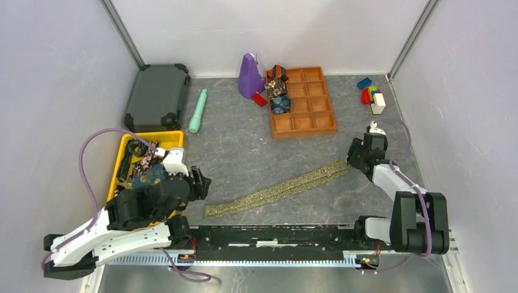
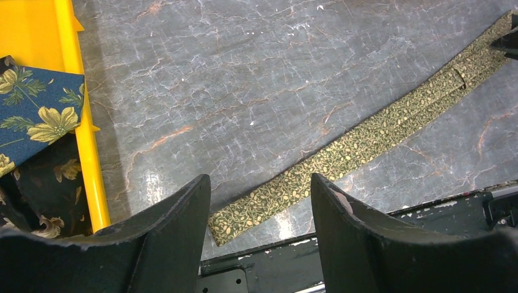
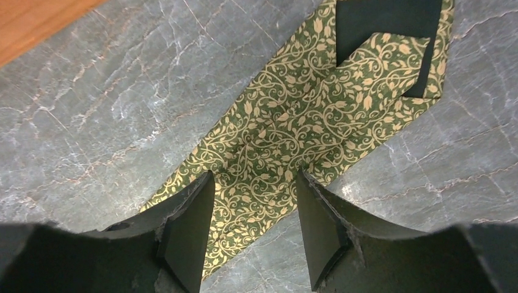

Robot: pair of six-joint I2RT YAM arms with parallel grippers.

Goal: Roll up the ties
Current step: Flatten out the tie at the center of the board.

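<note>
Olive-gold on a grey, marble-look table (image 1: 244, 146), one olive-gold tie (image 1: 281, 188) lies flat and unrolled, a diagonal strip running from the near edge up toward the right. Only the top camera takes in the whole strip, with the left gripper (image 1: 200, 182) near its folded middle and the right gripper (image 1: 357, 160) at its wide end.

The right wrist camera best resolves the print, pale scrolling vines and small leaves on green, and shows the black lining inside the pointed wide tip. Its fingers stand well apart on either side of the cloth and hold nothing.

The left wrist camera shows the folded middle lying between its own widely parted, empty fingers. It also looks into the yellow bin (image 2: 79, 91), where a navy tie (image 2: 36, 116) with yellow flowers lies over a dark floral tie (image 2: 55, 183). Whether either gripper touches the cloth cannot be told.

By count there is one tie on the table, at least two bundled in the bin, and what look like three rolled ties (image 1: 278, 91) in the left column of the wooden tray (image 1: 317, 116) at the back. Also on the table are one teal cylinder (image 1: 198, 112), one black case (image 1: 157, 96) and a small cluster of toy blocks (image 1: 372, 96).
</note>
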